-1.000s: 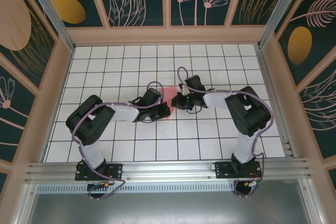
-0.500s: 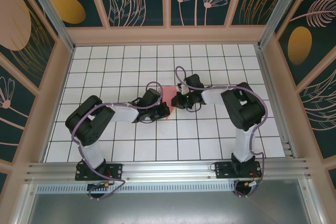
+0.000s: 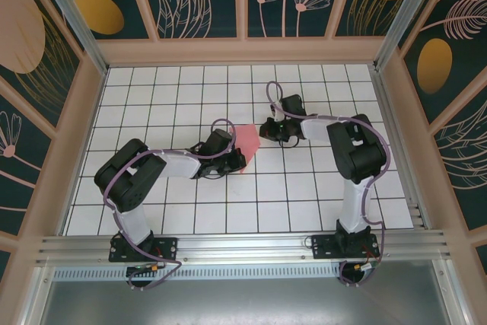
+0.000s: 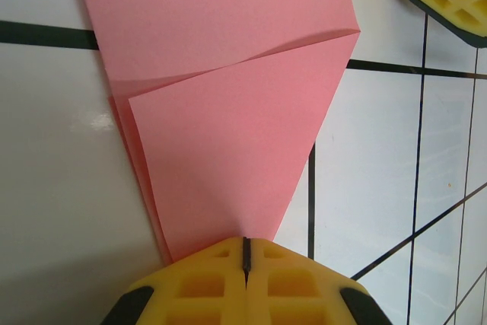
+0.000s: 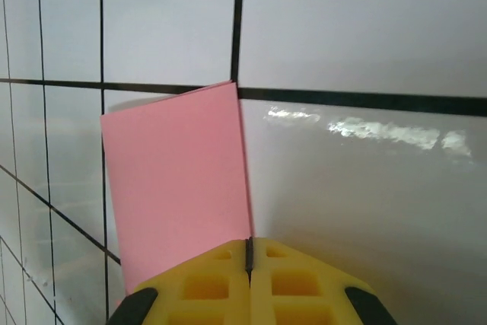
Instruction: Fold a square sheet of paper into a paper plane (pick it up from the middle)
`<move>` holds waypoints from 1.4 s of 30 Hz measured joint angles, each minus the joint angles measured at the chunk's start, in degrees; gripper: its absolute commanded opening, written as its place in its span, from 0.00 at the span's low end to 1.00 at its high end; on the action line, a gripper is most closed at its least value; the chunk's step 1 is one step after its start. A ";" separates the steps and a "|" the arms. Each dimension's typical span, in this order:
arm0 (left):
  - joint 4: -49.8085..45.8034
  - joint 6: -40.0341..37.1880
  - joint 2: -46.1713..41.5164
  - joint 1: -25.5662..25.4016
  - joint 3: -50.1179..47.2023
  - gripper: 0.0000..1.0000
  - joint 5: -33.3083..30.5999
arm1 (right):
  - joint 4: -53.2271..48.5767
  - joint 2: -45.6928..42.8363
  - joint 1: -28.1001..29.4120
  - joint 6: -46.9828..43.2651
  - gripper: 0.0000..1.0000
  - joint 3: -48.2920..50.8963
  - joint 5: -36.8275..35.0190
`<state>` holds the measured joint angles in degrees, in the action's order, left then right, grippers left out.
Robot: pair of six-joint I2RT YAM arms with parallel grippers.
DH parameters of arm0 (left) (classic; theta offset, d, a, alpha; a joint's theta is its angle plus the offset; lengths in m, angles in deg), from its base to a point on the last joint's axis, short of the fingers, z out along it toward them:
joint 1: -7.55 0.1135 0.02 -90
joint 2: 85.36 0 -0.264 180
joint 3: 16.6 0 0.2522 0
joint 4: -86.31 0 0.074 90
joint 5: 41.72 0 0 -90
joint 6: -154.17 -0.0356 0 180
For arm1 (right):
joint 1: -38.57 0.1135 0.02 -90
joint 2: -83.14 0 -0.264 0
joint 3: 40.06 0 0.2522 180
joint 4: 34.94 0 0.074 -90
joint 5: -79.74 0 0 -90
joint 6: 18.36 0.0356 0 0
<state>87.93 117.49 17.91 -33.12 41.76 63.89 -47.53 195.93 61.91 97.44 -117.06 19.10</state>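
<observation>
Pink paper (image 3: 248, 141) (folded, pointed) between left gripper (image 3: 240, 160) and right gripper (image 3: 267, 129)

White grid-tile table (image 3: 152, 104) w/ black lines, wooden frame (image 3: 243, 52) round it, teal wall panels (image 3: 204, 5) w/ leaf prints, alu rail (image 3: 243, 244) at near edge.

Pink-red folded paper sheet (image 3: 248, 141) flat on white gridded tabletop (image 3: 152, 97) near its middle, left gripper (image 3: 239, 159) at the sheet's pointed near end, right gripper (image 3: 268, 129) just beside its far right corner.
</observation>
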 measured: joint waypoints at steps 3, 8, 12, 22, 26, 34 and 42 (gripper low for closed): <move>-0.09 0.00 -0.02 0.00 0.00 0.00 -0.02 | 0.39 -3.28 1.01 0.22 0.03 2.73 0.15; -0.11 -0.02 -0.02 0.00 0.00 0.00 -0.04 | 1.66 -6.27 3.58 1.75 0.02 6.43 0.85; -0.11 -0.02 -0.02 0.00 0.02 0.00 -0.04 | 1.64 -6.10 5.77 2.58 0.02 7.17 1.36; -0.59 -1.51 -0.37 0.00 0.09 0.00 -0.09 | 1.36 -2.86 6.14 3.23 0.01 6.62 1.99; -2.36 -5.53 -1.16 0.00 0.48 0.00 -0.96 | 1.20 -2.60 6.12 3.23 0.01 6.34 2.03; -1.86 -12.85 -1.64 0.04 3.82 0.01 -0.42 | 0.92 -2.38 6.08 3.23 0.01 5.99 2.16; -1.46 -14.34 1.40 0.04 4.59 0.00 0.37 | 0.55 -2.25 6.03 3.23 0.01 5.73 2.23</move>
<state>86.46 103.15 19.31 -33.07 46.35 64.27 -46.98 193.68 67.94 100.68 -111.34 21.33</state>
